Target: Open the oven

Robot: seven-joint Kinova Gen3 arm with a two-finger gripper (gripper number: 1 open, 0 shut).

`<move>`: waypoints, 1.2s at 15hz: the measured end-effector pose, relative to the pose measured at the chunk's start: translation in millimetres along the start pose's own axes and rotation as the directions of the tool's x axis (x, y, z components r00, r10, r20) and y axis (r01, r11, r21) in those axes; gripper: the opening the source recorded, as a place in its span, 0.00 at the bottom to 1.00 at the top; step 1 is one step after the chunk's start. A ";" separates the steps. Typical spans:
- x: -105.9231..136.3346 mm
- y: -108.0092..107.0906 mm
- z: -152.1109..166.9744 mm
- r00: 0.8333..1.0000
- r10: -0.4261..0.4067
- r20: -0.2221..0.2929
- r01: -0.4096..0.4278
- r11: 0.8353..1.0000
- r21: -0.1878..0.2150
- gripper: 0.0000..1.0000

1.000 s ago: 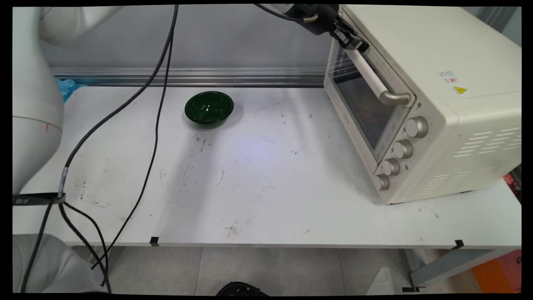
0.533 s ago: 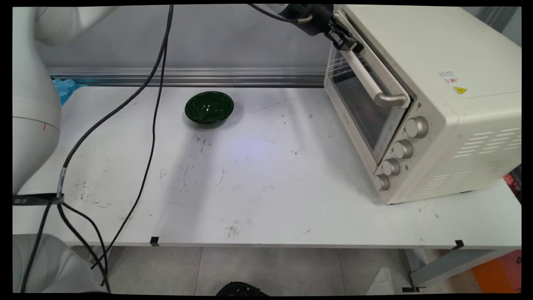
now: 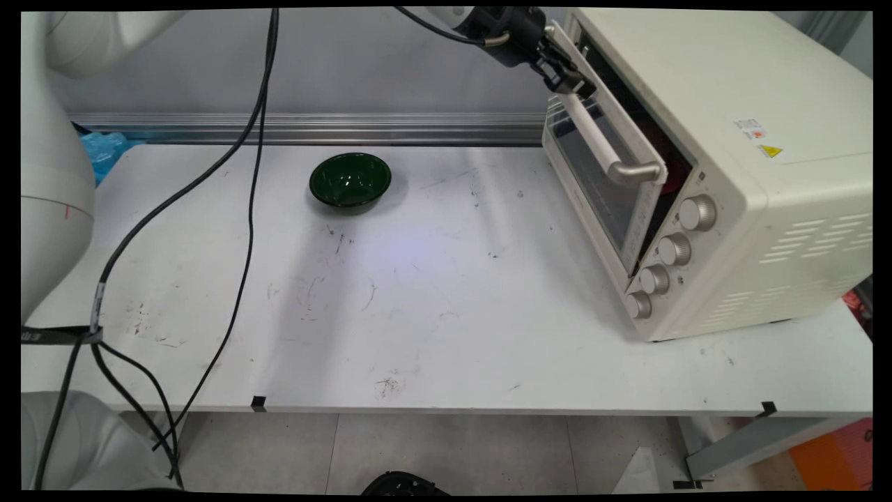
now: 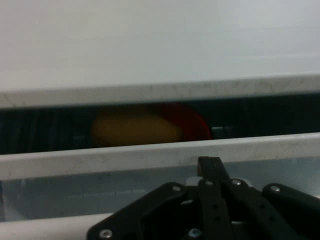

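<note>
**Q:** Fingers, what state?

**A:** My gripper (image 3: 568, 78) sits at the far end of the toaster oven's (image 3: 752, 209) door handle (image 3: 601, 136), up by the oven's top front edge. My fingers (image 4: 212, 167) are drawn in narrow around that bar, clamped on it as far as I can judge. The hand view only shows the linkage and one fingertip, so the contact itself is hidden.

**Q:** Door?

**A:** The glass door (image 3: 592, 185) is hinged along the oven's bottom and tilted a little off the oven front, so it stands ajar. There is a dark gap along the oven's top edge. Through that gap the hand view shows something yellow-orange (image 4: 135, 129) lying on something red (image 4: 194, 122) inside the oven. I can't tell what either one is.

**Q:** Handling?

**A:** The handle is a rigid bar, pale with metal ends, and it looks smooth, so I'd judge it could slip. I'd hold it square across the bar. I'm on its far end, not the middle, so the load is off-centre. The door looks stiff and fairly heavy, and the glass wants no knocks. The oven itself is probably heavy enough to stay put.

**Q:** Anything else?

**A:** Four knobs (image 3: 674, 248) run down the oven front on the near side of the door. A green bowl (image 3: 350, 180) sits on the table (image 3: 453, 314), well apart from the oven, off the side its door faces.
</note>
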 end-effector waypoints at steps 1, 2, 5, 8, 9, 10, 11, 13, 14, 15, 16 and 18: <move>-1.5 0.4 -1.6 1.000 -0.001 0.003 0.001 1.000 0.000 0.00; -2.7 0.9 -2.7 1.000 -0.002 0.006 0.002 1.000 0.000 0.00; -10.5 4.3 -8.1 1.000 -0.010 0.020 0.010 1.000 -0.002 0.00; -18.3 8.8 -11.2 0.999 -0.020 0.033 0.021 1.000 -0.005 0.00; -21.5 10.5 -12.3 0.999 -0.024 0.039 0.024 1.000 -0.006 0.00; -23.9 11.9 -13.2 0.999 -0.027 0.043 0.027 1.000 -0.007 0.00; -27.0 13.4 -14.5 0.998 -0.029 0.048 0.029 1.000 -0.008 0.00; -31.4 15.2 -16.2 0.998 -0.031 0.056 0.032 0.999 -0.009 0.00; -34.2 16.3 -17.5 0.998 -0.032 0.061 0.033 0.999 -0.010 0.00; -37.3 17.5 -18.5 0.997 -0.033 0.066 0.034 0.999 -0.011 0.00; -40.2 18.6 -19.5 0.997 -0.034 0.071 0.035 0.999 -0.012 0.00; -47.3 21.3 -21.6 0.996 -0.038 0.083 0.039 0.999 -0.014 0.00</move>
